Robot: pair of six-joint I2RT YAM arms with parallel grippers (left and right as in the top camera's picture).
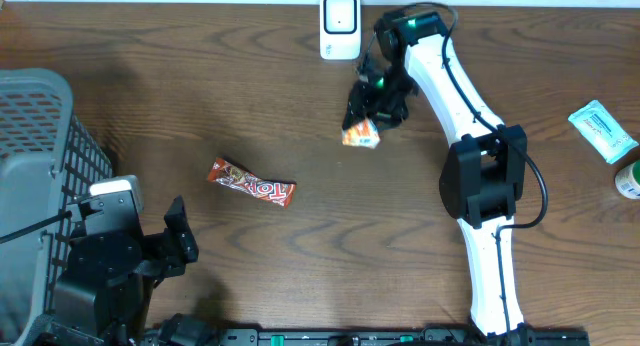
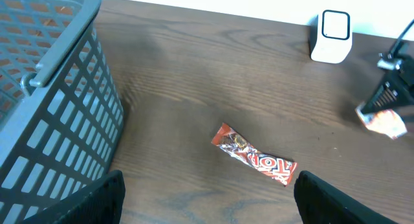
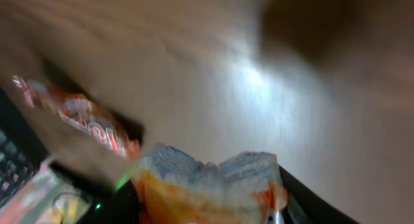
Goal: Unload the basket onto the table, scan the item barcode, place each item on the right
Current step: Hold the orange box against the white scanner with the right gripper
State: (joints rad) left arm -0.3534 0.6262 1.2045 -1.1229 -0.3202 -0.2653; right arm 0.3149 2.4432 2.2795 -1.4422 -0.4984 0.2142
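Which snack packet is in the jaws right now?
The orange-and-white packet, clamped in the jaws of the right gripper near the white scanner. The red bar lies flat mid-table; the teal packet sits far right.

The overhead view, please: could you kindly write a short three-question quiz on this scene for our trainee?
1. True or false: the right tool grips the orange packet.
2. Which lies nearest the open left tool? A. red candy bar B. teal packet C. orange packet
3. What white device stands on the table just beyond the held packet?
Key: 1 true; 2 A; 3 the scanner.
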